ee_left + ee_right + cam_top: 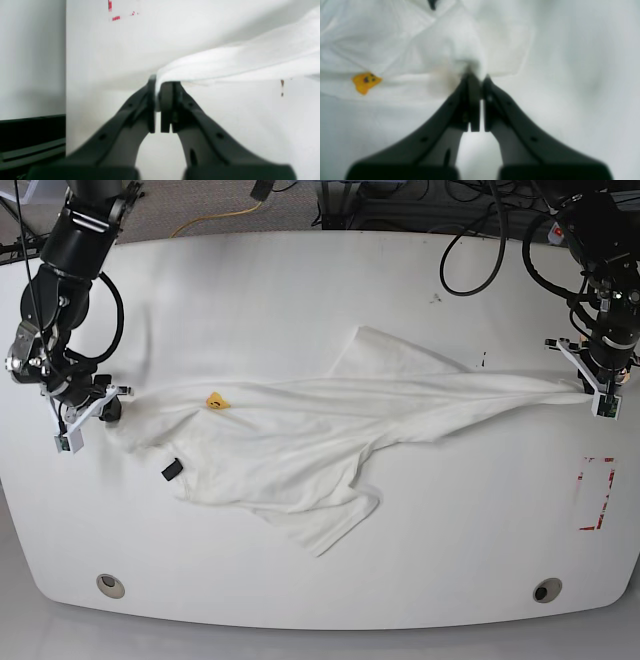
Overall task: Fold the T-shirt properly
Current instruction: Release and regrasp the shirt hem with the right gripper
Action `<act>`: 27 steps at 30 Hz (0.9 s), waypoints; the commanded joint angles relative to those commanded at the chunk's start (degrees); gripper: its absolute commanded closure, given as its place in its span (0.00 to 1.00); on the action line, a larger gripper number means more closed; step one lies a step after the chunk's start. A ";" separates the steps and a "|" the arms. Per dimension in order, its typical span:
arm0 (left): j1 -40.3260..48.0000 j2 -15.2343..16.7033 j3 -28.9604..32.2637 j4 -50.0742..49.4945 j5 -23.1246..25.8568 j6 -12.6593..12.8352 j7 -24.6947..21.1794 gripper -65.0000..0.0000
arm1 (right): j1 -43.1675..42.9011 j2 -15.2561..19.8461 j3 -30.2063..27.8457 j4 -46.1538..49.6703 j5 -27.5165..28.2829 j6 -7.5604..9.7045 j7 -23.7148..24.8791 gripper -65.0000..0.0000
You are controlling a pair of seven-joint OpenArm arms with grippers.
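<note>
Left gripper (158,85) and right gripper (477,76) each clamped on opposite ends of the T-shirt (300,435), cloth stretched between them over the counter (300,280).

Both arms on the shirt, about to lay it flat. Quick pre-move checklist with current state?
1. Left gripper shut on the T-shirt: ok, cloth pinched between the fingertips.
2. Right gripper shut on the T-shirt: ok, cloth bunched at its tips.
3. Shirt stretched between the arms: ok along the top edge, base view.
4. Shirt flat: not ok, the lower part sags in wrinkles on the table.
5. Which corners are held: cannot tell.
6. Yellow tag in view: ok, near the right gripper.
</note>
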 joint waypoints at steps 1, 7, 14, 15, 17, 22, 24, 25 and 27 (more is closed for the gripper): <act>0.35 0.00 -0.88 0.00 -0.09 -0.09 0.00 1.00 | -1.23 -0.18 0.79 0.53 0.00 0.00 0.00 1.00; 1.93 0.00 -1.76 -1.58 0.26 -2.73 0.00 1.00 | -6.07 -0.35 3.08 1.58 0.00 0.09 0.00 1.00; 2.37 0.09 -4.66 -4.57 0.00 -3.25 0.00 1.00 | -9.32 -0.35 3.16 1.49 0.00 0.09 0.00 1.00; 2.37 0.09 -5.01 -5.10 0.00 -3.25 0.00 1.00 | -9.67 -0.35 3.43 1.49 0.00 0.09 0.09 1.00; 2.37 0.09 -5.27 -5.80 0.00 -3.25 0.00 1.00 | -9.76 -1.32 4.40 1.58 0.09 0.09 0.00 1.00; 2.37 0.00 -5.27 -7.38 0.18 -3.25 0.00 1.00 | -9.85 -3.25 6.15 7.03 0.09 0.09 -0.09 0.70; 2.37 0.00 -5.27 -7.38 0.26 -3.25 0.00 1.00 | -9.85 -4.57 6.15 9.49 0.09 0.09 -0.09 0.50; 2.37 0.00 -5.27 -7.38 0.26 -3.25 0.00 1.00 | -9.76 -5.19 6.24 10.46 0.09 0.09 -0.09 0.41; 2.37 0.00 -5.27 -7.47 0.18 -3.25 0.00 1.00 | -9.41 -5.89 6.15 12.13 0.00 0.00 -0.09 0.26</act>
